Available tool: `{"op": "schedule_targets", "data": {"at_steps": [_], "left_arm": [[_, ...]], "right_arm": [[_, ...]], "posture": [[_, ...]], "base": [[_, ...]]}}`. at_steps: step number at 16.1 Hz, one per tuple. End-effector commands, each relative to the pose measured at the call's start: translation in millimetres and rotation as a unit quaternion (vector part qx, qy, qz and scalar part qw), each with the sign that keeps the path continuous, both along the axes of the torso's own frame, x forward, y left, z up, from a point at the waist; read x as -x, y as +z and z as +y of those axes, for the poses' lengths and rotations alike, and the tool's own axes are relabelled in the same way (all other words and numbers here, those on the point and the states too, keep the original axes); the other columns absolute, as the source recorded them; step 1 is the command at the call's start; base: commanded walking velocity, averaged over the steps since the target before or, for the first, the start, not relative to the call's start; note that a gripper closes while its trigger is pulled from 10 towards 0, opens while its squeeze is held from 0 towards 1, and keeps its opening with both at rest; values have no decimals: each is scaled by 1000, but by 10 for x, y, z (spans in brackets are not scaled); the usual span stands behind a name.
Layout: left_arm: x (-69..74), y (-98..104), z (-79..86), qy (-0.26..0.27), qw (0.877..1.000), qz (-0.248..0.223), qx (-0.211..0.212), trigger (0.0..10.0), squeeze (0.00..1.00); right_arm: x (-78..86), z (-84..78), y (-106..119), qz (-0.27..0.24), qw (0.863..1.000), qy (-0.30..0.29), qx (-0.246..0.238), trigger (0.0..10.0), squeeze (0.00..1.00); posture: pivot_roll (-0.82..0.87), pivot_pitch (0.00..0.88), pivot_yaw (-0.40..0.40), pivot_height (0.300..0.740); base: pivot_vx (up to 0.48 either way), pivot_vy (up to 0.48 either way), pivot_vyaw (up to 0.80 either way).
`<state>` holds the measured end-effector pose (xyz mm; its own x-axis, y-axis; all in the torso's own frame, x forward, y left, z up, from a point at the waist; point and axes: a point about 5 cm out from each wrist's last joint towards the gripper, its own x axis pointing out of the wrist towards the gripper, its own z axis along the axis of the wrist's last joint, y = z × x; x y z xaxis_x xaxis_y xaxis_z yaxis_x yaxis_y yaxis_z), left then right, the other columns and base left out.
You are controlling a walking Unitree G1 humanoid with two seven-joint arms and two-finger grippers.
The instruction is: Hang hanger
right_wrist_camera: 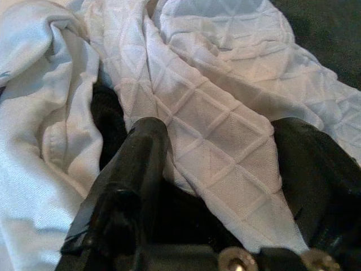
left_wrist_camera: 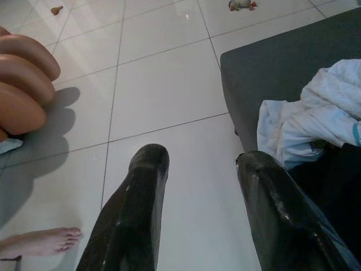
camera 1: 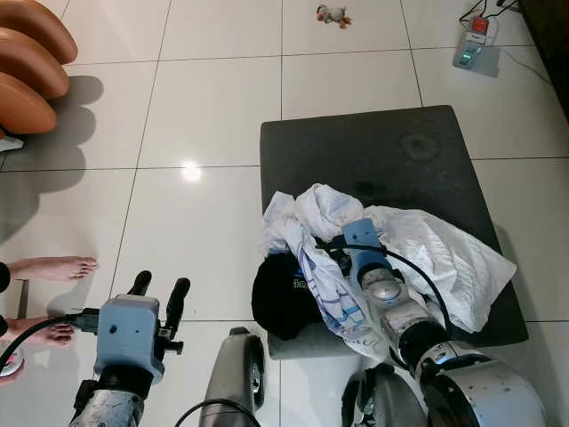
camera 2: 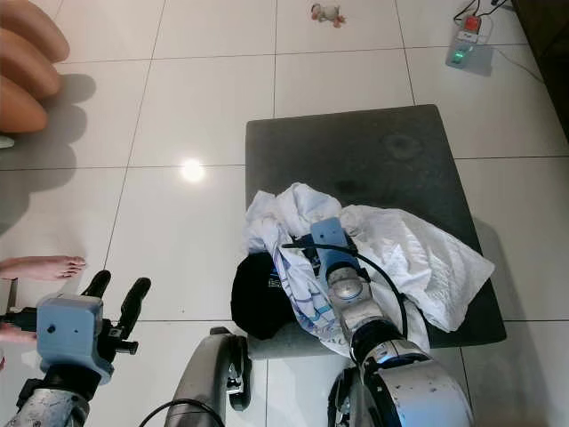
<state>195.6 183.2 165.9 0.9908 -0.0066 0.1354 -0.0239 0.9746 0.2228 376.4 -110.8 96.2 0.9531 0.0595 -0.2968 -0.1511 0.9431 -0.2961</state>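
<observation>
Right gripper [right_wrist_camera: 217, 169], fingers spread wide, straddles a fold of white quilted cloth [camera 1: 418, 245] at frame centre. Left gripper [camera 1: 160, 294] hovers open over tiles at lower left.

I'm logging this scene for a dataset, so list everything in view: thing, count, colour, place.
White garments: two, one white with blue print, one plain white quilted, heaped on the pad.
Black garment: one, black, at the pad's near left corner, partly under the blue-printed white garment.
Pad: one, dark grey, on the tiled floor.
Cushions: three, orange-brown, far left.
Power strip: one, pale, with cable, far right.
Toy: one, small, far floor.
Person's feet: two, bare, left edge.
Left gripper: open, over bare floor.
Right gripper: open, fingers straddling a fold of the quilted white garment.
</observation>
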Motion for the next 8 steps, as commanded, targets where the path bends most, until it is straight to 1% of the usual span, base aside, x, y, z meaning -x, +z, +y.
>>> {"op": "schedule_targets", "data": {"at_steps": [1,8], "left_arm": [[46,-4,24,3,1000,8,-5,10000,0],[24,4,29,8,1000,5,-6,10000,0]], "right_arm": [[120,30,-214,42,999,9,6,0,0],[116,29,-210,44,999,9,2,0,0]], "posture": [[384,510,35,656],[378,502,31,656]], "base": [[0,0,0],[0,0,0]]}}
